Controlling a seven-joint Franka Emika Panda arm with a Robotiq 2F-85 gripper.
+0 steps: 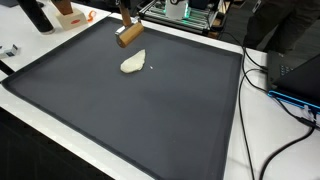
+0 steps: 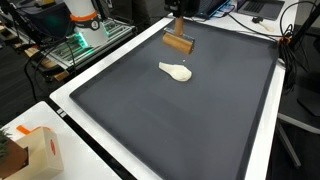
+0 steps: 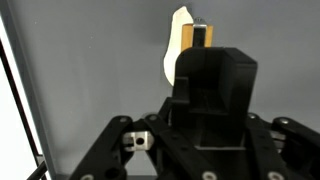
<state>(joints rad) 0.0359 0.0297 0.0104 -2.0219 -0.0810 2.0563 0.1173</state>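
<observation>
My gripper [image 1: 126, 24] hangs over the far edge of a dark mat [image 1: 150, 120], shut on a small wooden hand roller [image 1: 129, 36] that tilts below it. The same roller [image 2: 178, 42] shows in both exterior views. A white, lumpy, flattish piece [image 1: 132, 64] lies on the mat just in front of the roller and apart from it; it is also visible as the white piece [image 2: 175, 72]. In the wrist view my gripper [image 3: 212, 58] fills the middle, the roller's wooden end [image 3: 192, 36] pokes out past it, and the white piece [image 3: 172, 55] lies beyond.
The mat lies on a white table [image 2: 70, 110]. An orange and white box [image 2: 35, 150] stands at one corner. Black cables [image 1: 275, 80] and a dark device [image 1: 295, 70] lie off one side. Equipment with green lights [image 2: 85, 38] stands behind the mat.
</observation>
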